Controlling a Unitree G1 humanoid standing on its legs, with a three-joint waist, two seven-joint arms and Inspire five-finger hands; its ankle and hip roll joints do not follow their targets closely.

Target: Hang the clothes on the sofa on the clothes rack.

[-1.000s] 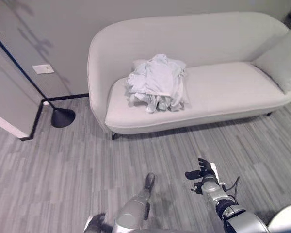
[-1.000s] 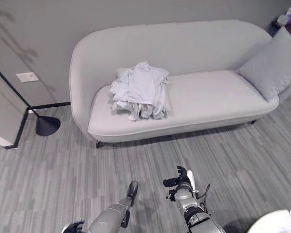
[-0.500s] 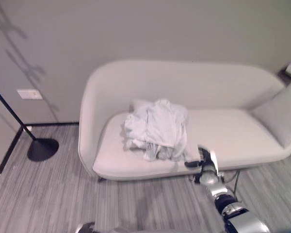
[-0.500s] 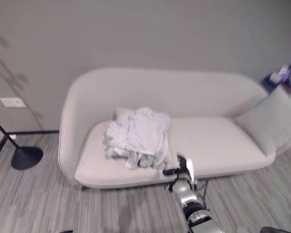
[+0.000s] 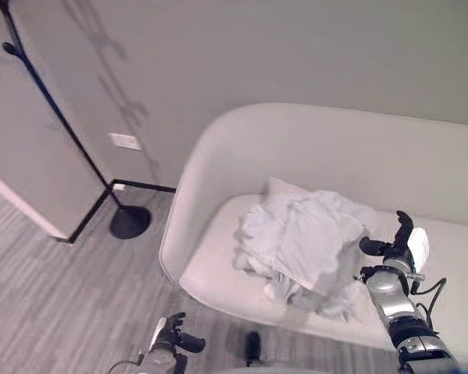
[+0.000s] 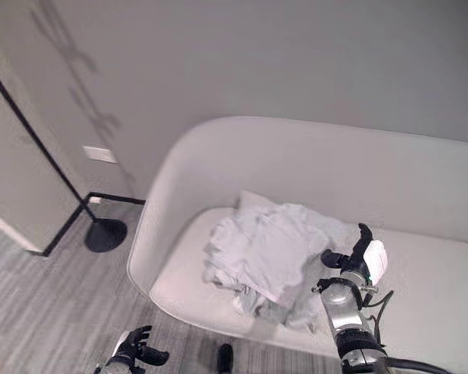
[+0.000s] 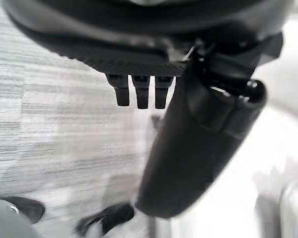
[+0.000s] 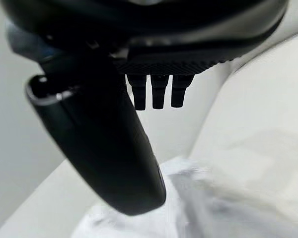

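Pale grey-white crumpled clothes (image 5: 308,245) on an off-white sofa (image 5: 242,156). Dark right hand (image 5: 391,251) with white back cover; dark left hand (image 5: 171,336), cover probably white. Grey striped floor (image 5: 54,296), black rack pole and round base (image 5: 130,222), beige wall (image 5: 296,54), white wall plate (image 5: 125,141).

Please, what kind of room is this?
Probably a living room or lounge: a pale curved sofa with a heap of clothes stands against a plain wall, a black rack pole rises beside it, and the floor is grey striped.

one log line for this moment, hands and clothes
right hand: open, raised beside clothes, not gripping | left hand: open, low over floor | clothes: heaped on sofa
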